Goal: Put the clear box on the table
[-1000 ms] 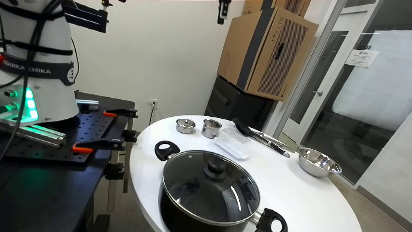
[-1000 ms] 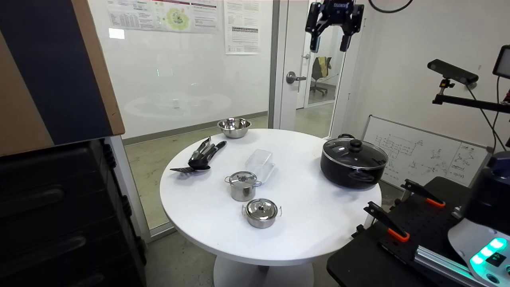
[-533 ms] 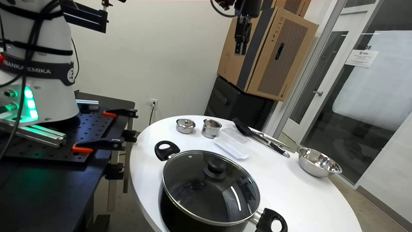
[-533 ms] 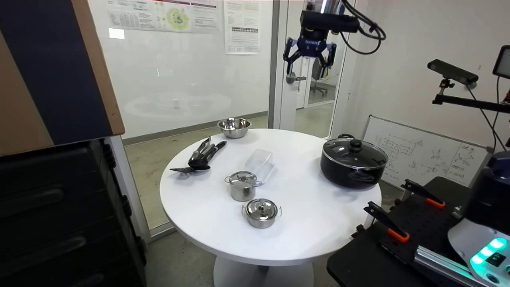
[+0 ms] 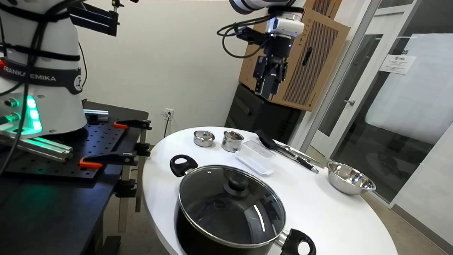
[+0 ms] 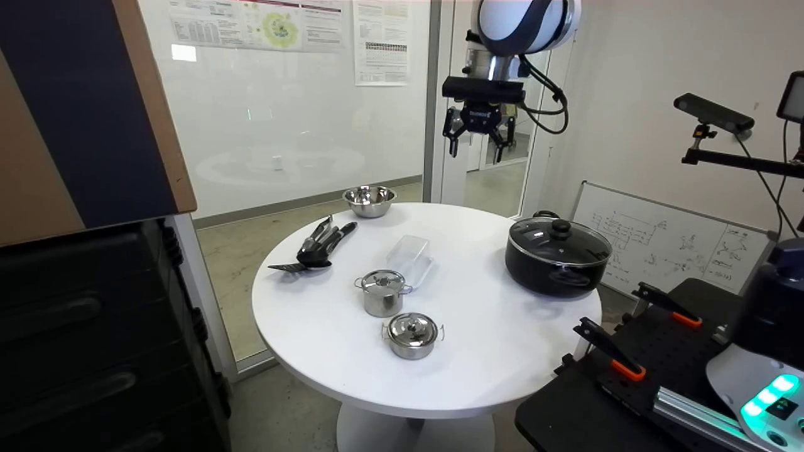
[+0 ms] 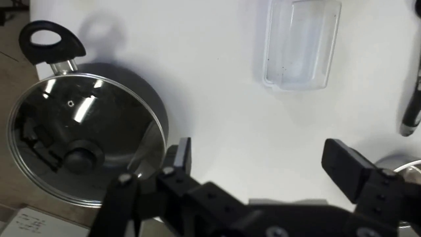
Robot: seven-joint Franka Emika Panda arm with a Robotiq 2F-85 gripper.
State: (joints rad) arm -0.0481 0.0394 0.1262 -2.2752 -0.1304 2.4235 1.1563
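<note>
Down comes the arm, and in both exterior views it hangs lower than a second ago, with far more of it in sight. Left to right, then, in an exterior view: the utensils hold their spot, the bowl holds too, and so does the tall small pot. Next the clear box, lying on the table, same place as before. The low small pot stays put. Now the tool, and here's the mover: lower and further left than a second ago. Out to the right, the black pot, lid on, keeps its place.

So where's the clear box from the tool? Below it and toward the left in both exterior views, well apart, with the tool up in the air above the table. Across to the wrist view, left to right again: the black pot first, then the fingers, spread wide, bare table showing between them and nothing in their hold. The clear box lies beyond that gap, right of its middle, one end cut off by the top edge, well apart from the black pot. Last, at the right edge, a utensil handle and a bit of the bowl, partly hidden behind the finger on that side.
</note>
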